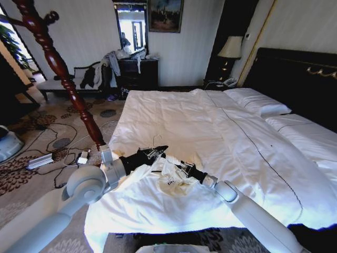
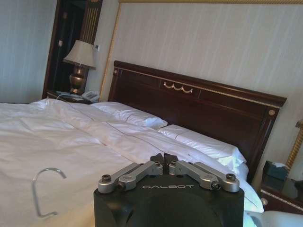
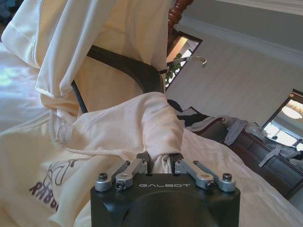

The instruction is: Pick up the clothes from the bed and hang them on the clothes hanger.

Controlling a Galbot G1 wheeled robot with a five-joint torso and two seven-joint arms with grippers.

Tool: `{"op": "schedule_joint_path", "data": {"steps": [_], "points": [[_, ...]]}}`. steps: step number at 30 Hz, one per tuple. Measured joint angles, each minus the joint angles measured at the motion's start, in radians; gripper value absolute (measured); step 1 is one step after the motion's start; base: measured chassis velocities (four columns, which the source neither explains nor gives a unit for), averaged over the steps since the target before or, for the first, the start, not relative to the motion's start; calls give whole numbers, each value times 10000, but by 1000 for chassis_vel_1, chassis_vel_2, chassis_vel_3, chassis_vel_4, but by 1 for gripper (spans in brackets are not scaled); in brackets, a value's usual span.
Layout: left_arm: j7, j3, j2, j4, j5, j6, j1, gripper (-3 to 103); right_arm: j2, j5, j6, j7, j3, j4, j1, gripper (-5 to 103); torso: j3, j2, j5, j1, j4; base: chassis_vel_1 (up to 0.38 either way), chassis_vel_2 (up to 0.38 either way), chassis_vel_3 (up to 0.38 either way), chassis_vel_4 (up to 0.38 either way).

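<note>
"GALBOT" is showing in pale letters on both black wrist housings. The right gripper [image 3: 158,158] is pinching a fold of the soft cream shirt-like garment [image 1: 171,179], printed with dark partial lettering "RAB", near the foot edge of the large white-duveted bed [image 1: 210,121]. The thin black shoulder-shaped hanger [image 3: 128,66] is sitting inside the fabric, its silver hook [image 2: 42,191] lying over open duvet. The left gripper [image 2: 164,158] is holding its fingers closed together at the hanger end.

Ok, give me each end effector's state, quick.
Left end effector: shut, nothing visible between its fingers, beside the clothes hanger.
Right end effector: shut on the clothes.
</note>
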Motion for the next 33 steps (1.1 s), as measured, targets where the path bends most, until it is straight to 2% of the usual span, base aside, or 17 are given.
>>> {"op": "schedule_joint_path", "data": {"steps": [6,12,17,20,25,33], "points": [[131,-554,196,-65,174,14,387,0,-166,90,72,-238,460,87,-150,19,0,0,-1,0,0,0,0,0,0],[238,-1466,509,-290,-154,32,509,0,-388,189,-222,-26,946,161,-600,19,0,0,1,0,-1,0,0,0,0],[334,-1717,660,-305,-202,43,572,0,-408,154,-203,-94,1041,193,-810,19,0,0,1,0,-1,0,0,0,0],[362,-1667,665,-275,-113,42,574,0,-398,144,-184,-123,1042,215,-827,19,0,0,1,0,-1,0,0,0,0],[604,-567,390,50,785,-15,406,0,-331,610,47,-430,696,705,-818,19,0,0,0,0,0,0,0,0,0],[761,518,120,435,1403,-109,-108,0,-249,1530,527,-924,229,1013,-633,19,0,0,0,0,0,0,0,0,0]]}}
